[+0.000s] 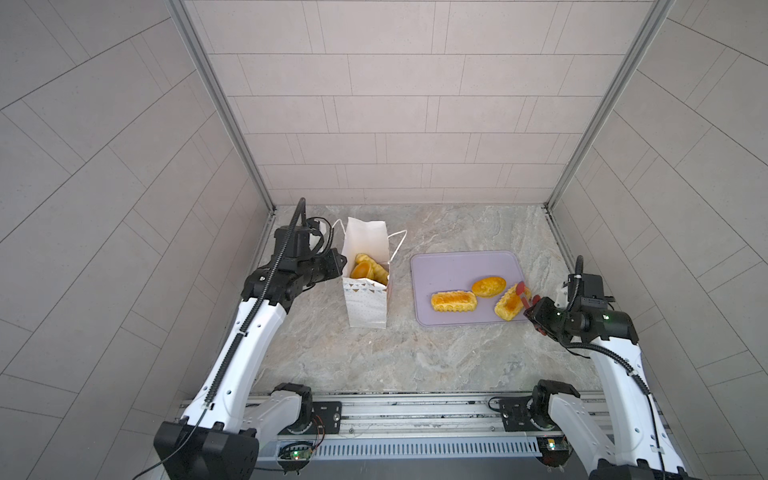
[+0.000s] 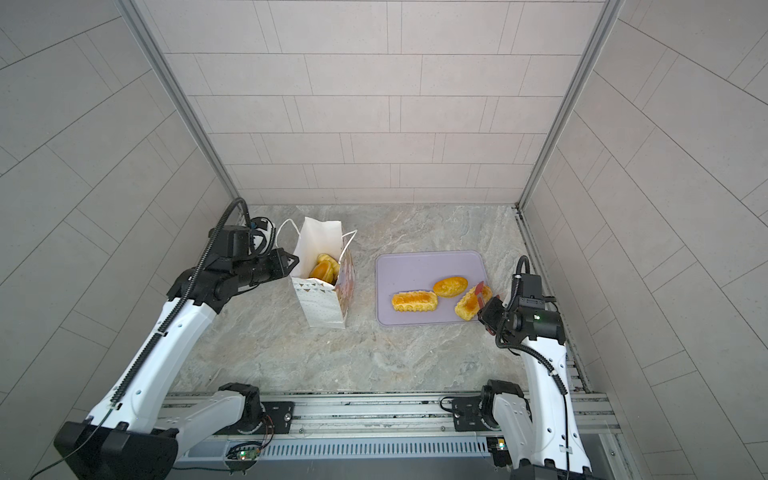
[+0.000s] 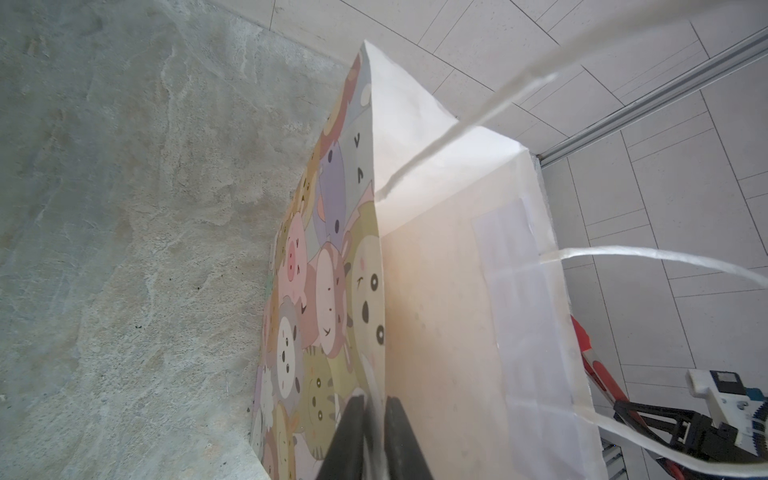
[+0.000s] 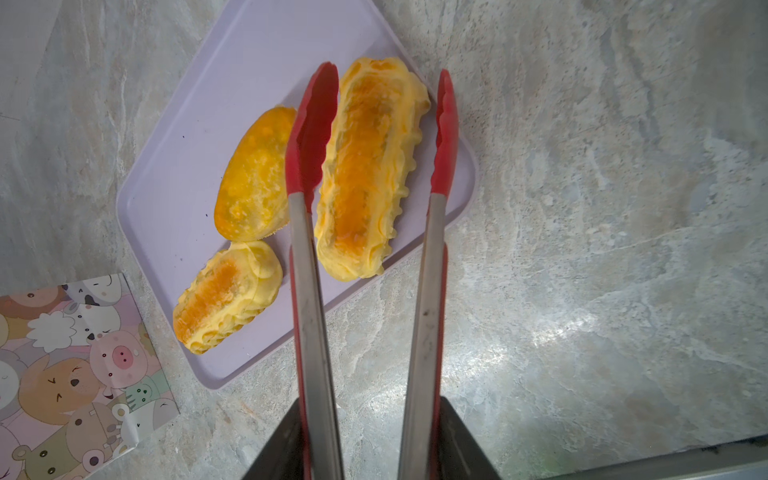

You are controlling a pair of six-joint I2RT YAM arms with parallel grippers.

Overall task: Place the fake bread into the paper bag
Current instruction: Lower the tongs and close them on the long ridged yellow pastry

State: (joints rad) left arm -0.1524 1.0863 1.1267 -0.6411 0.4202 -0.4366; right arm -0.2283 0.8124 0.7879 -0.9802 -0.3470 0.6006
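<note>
Right wrist view: the right gripper (image 4: 374, 444) is clamped on the steel handles of a pair of tongs (image 4: 309, 316). The tongs' red tips stand apart, one on each side of a ridged loaf (image 4: 365, 166). Whether the tips touch it I cannot tell. That loaf lies at the corner of a lilac tray (image 4: 174, 195) nearest the right arm, with one end reaching over the rim. Just beside it on the tray is an oval bun (image 4: 253, 174), and close by the bun lies a second ridged loaf (image 4: 224, 299). In both top views the tray rests flat on the marble-look table (image 1: 415, 357). The paper bag (image 1: 365, 307) stands upright and open to the tray's left, near it but not touching. Several golden pastries (image 1: 365, 270) sit inside the bag. Left wrist view shows the left gripper (image 3: 374, 419) pinched together on the bag's top edge, one black finger on the printed outside and one on the white inside.
</note>
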